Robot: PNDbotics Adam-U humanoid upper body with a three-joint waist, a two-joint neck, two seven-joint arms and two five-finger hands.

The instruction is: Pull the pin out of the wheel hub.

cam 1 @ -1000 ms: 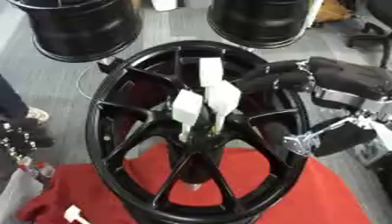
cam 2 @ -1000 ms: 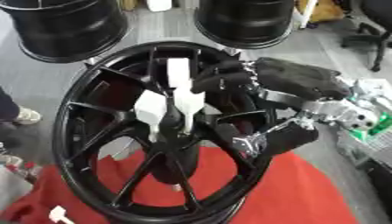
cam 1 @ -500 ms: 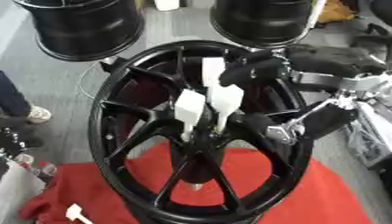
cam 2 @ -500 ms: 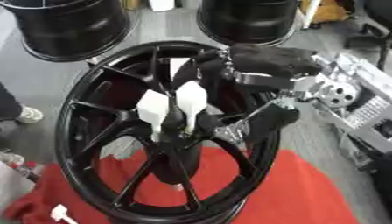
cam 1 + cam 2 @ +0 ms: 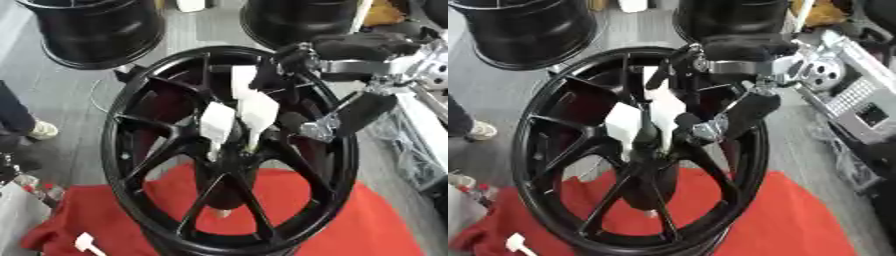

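Fingers (image 5: 293,120) of the robot's right hand (image 5: 350,112) reach down from the upper right toward the middle of the black wheel hub (image 5: 229,150), though whether they are curled or straight cannot be told against the dark spokes. Over the past second the right arm has moved only a little, its fingers staying close to the white tabs (image 5: 238,114) standing up at the hub's centre, and the head camera has shifted with it. The pin is presumably fixed under those tabs, which sit where they were, so by this reading the pull has not begun and the hand is only closing in on its grasp. The hub lies tilted on a red cloth (image 5: 367,220), with two more black rims (image 5: 92,27) well apart behind it on the grey floor. A small white piece (image 5: 85,243) lies on the cloth at the lower left. Spokes crowd the centre and could catch the fingers on the way in. A person's shoe (image 5: 39,131) shows at the left edge. No left hand can be made out.
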